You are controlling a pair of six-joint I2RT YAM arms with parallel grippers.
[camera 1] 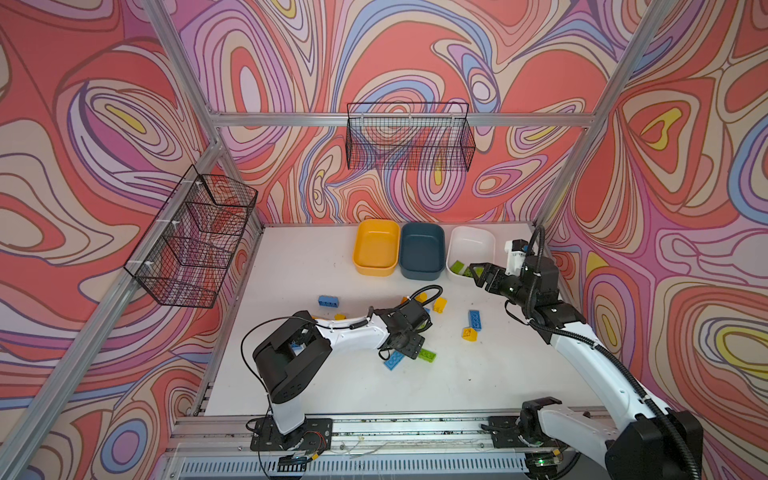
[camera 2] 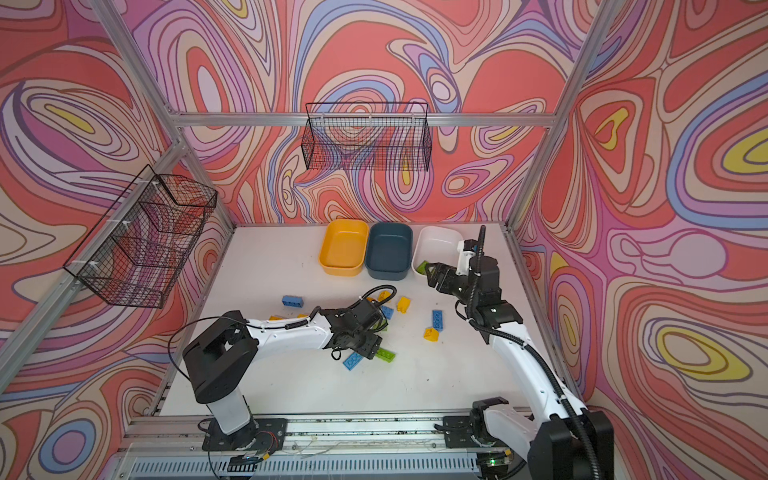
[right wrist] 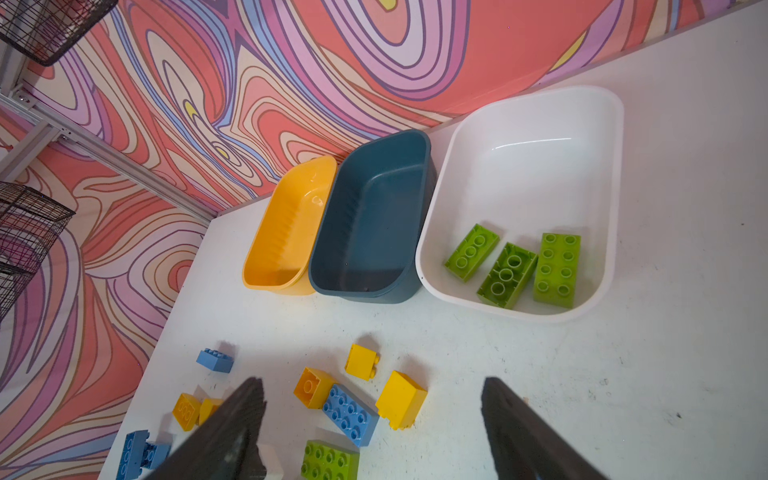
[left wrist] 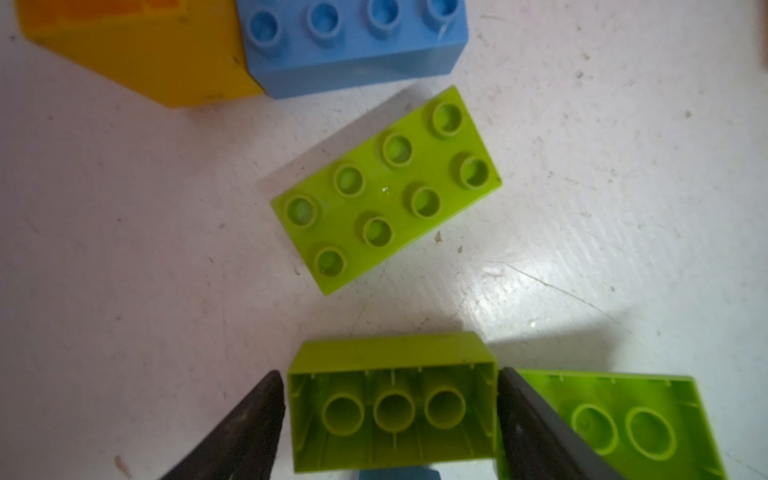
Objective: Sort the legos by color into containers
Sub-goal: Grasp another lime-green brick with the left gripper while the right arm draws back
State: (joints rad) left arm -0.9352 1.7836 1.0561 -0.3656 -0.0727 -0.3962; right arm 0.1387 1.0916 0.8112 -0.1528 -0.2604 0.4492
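The green brick I'm watching lies on its side on the white table, hollow underside towards the left wrist camera. It sits squarely between the fingers of the left gripper. Both dark fingers stand close to its short ends, so I read the claw as still closing on it while it rests on the table.

Just outside one finger lies a second green brick, hollow side also showing. Ahead and apart, a third green brick lies studs up. Beyond that, a blue brick touches a yellow brick.

My right gripper hangs spread and empty by the near edge of the white tub, which holds three green bricks. The teal tub and the yellow tub stand side by side next to it.
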